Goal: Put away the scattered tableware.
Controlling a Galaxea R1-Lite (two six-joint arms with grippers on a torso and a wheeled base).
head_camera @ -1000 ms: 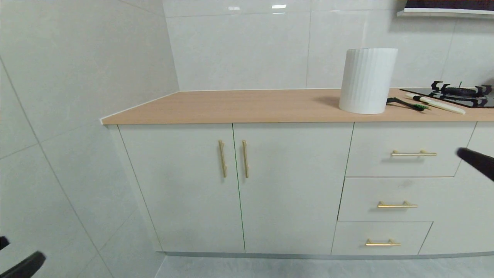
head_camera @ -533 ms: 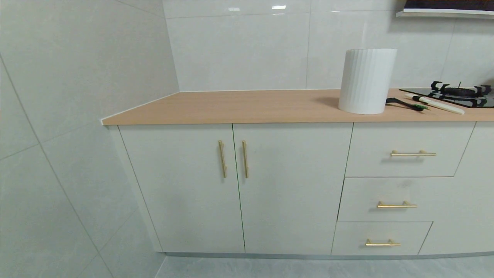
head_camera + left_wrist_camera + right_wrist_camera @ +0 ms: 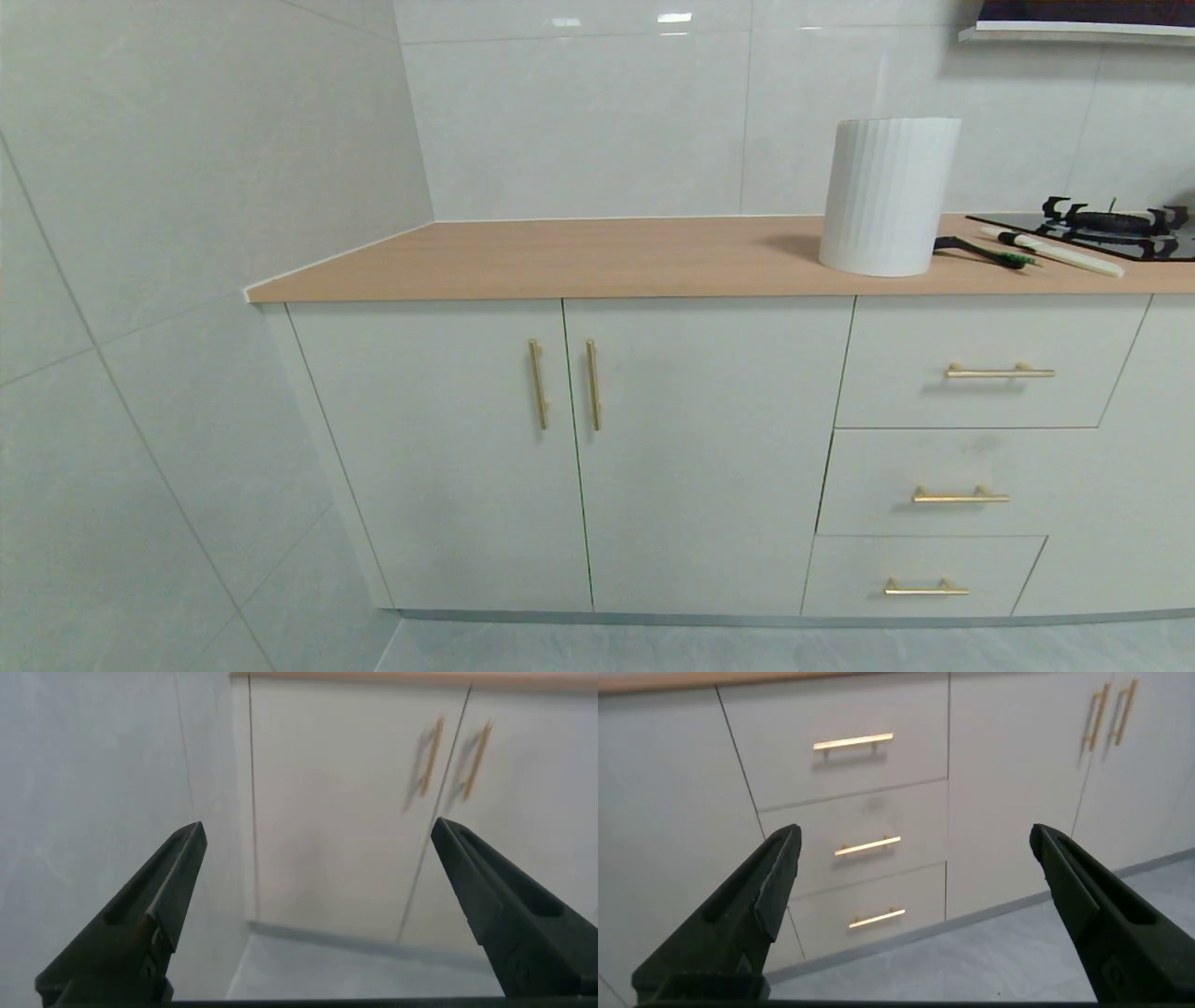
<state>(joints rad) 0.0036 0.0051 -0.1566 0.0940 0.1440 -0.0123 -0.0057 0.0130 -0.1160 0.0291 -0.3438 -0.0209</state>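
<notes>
A: Where is the tableware?
B: In the upper right of the head view. A black stick (image 3: 980,250) and a long pale stick (image 3: 1055,252) lie flat on the brown desk (image 3: 597,257). I cannot tell what kind of tableware they are.
A: What is next to them?
B: A tall white pot (image 3: 889,196) with lines down its side stands upright on the desk, just left of them. One end of the black stick is right beside the bottom of the pot. A black stove (image 3: 1116,224) sits at the right edge, just behind the sticks.
A: And under the desk?
B: Two white doors (image 3: 448,448) in the middle, with gold handles side by side. Three drawers (image 3: 971,467) are at the lower right, one under another, all closed.
A: How is the left gripper?
B: The left gripper (image 3: 316,831) has its two black fingers spread wide. Nothing is between them. It faces the two doors and the grey floor.
A: And the right one?
B: The right gripper (image 3: 913,834) is spread wide too, with nothing in it. It faces the three drawers.
</notes>
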